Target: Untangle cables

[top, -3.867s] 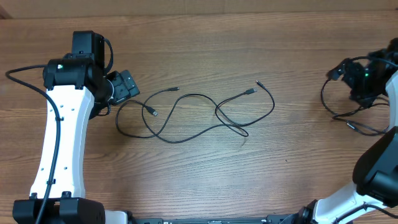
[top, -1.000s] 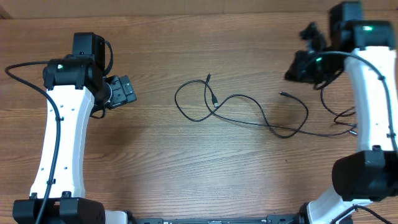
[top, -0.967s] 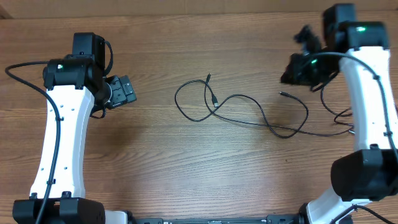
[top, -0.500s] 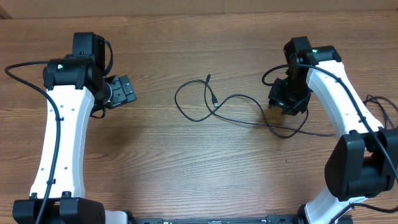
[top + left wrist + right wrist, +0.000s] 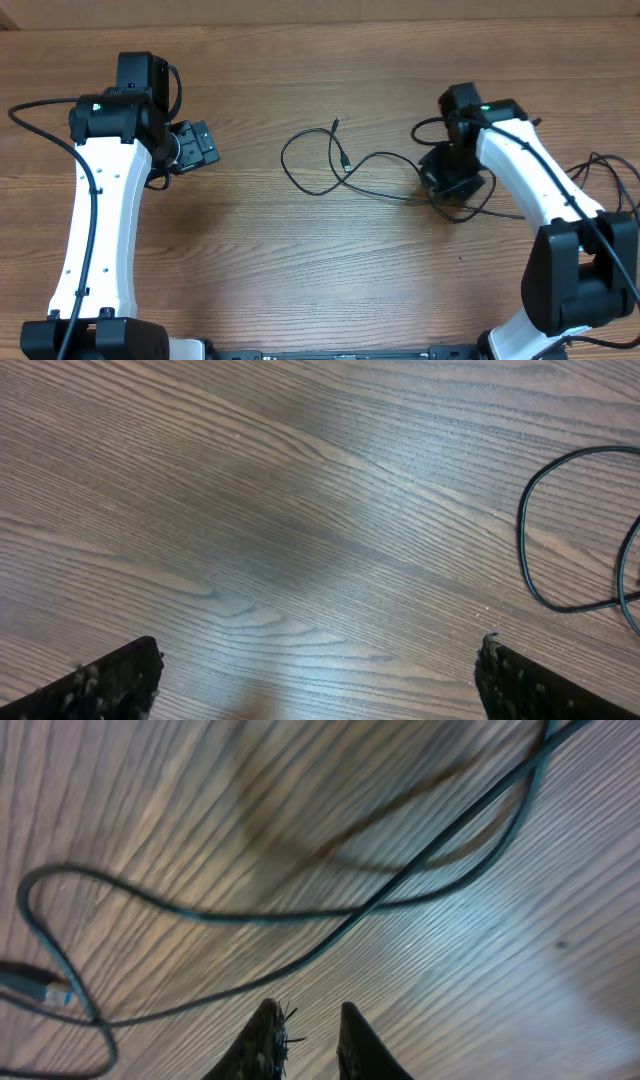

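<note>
The thin black cables [image 5: 312,188] lie in loose crossing loops at the table's middle, with two plug ends [image 5: 335,124] at the back. My right gripper [image 5: 446,186] hangs low over their right part. In the right wrist view the cables [image 5: 400,880] run across the wood just past my right gripper [image 5: 307,1015], whose fingertips [image 5: 268,1020] stand a narrow slit apart with nothing between them. My left gripper [image 5: 205,145] stays apart at the left, wide open. In the left wrist view my left gripper [image 5: 320,660] frames bare wood, a cable loop [image 5: 525,550] at the right.
More loose thin black cables [image 5: 600,170] loop over the table at the far right. The left arm's cable [image 5: 30,120] trails off to the left. The table's far edge [image 5: 320,22] runs along the top.
The right arm swung in from the far right and came down over the cables' right end. Its jaws narrowed. The cables moved to the right and the left arm stayed put.
</note>
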Tool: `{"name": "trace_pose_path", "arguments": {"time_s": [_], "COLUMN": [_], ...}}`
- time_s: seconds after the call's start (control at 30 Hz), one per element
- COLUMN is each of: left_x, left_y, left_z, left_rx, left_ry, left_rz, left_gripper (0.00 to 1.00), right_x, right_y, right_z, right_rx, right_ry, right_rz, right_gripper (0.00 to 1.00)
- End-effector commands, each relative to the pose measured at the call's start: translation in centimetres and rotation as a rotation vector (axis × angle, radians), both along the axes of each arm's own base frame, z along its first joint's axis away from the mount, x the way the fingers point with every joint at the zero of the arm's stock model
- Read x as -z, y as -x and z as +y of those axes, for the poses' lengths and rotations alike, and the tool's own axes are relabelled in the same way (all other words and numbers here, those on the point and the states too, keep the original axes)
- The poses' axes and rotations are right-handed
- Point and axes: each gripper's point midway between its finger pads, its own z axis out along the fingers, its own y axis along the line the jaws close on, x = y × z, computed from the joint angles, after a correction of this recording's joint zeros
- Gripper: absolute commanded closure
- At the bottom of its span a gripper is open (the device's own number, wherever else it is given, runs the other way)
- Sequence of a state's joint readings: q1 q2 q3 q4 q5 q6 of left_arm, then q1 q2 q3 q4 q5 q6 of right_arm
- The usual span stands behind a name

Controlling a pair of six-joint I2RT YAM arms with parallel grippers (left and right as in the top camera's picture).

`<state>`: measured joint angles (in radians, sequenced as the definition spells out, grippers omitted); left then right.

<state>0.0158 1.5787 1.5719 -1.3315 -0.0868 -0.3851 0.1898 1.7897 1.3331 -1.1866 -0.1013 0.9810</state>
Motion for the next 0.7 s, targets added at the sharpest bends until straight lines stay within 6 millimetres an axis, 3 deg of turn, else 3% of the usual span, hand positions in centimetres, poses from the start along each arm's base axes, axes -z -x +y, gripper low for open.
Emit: {"name": "trace_pose_path", "arguments": {"time_s": [0.0, 0.07, 0.13, 0.17, 0.37, 0.67], "left_x": [-0.2, -0.2, -0.2, -0.2, -0.2, -0.1], "left_y": [-0.3, -0.3, -0.3, -0.3, -0.3, -0.1], "left_z": [0.1, 0.1, 0.1, 0.1, 0.1, 0.1], "left_rx": [0.008, 0.008, 0.009, 0.009, 0.009, 0.009], "left_ry": [-0.001, -0.001, -0.001, -0.001, -0.001, 0.000], "left_rz": [-0.005, -0.005, -0.005, -0.005, -0.005, 0.000], "left_gripper": [0.00, 0.00, 0.00, 0.00, 0.00, 0.00], "right_x": [-0.9, -0.8, -0.6, 0.0, 2.8, 5.3], "right_y": [0.1, 0.1, 0.3, 0.7, 1.9, -1.0], "right_z": [2.0, 3.0, 3.7, 4.1, 4.2, 4.0], "right_rx": [0.011, -0.009, 0.001, 0.012, 0.062, 0.067], "right_ry": [-0.014, -0.018, -0.018, -0.016, -0.014, -0.007], "right_rz": [-0.039, -0.051, -0.047, -0.038, -0.019, -0.188], "right_gripper": [0.82, 0.78, 0.64, 0.62, 0.62, 0.61]}}
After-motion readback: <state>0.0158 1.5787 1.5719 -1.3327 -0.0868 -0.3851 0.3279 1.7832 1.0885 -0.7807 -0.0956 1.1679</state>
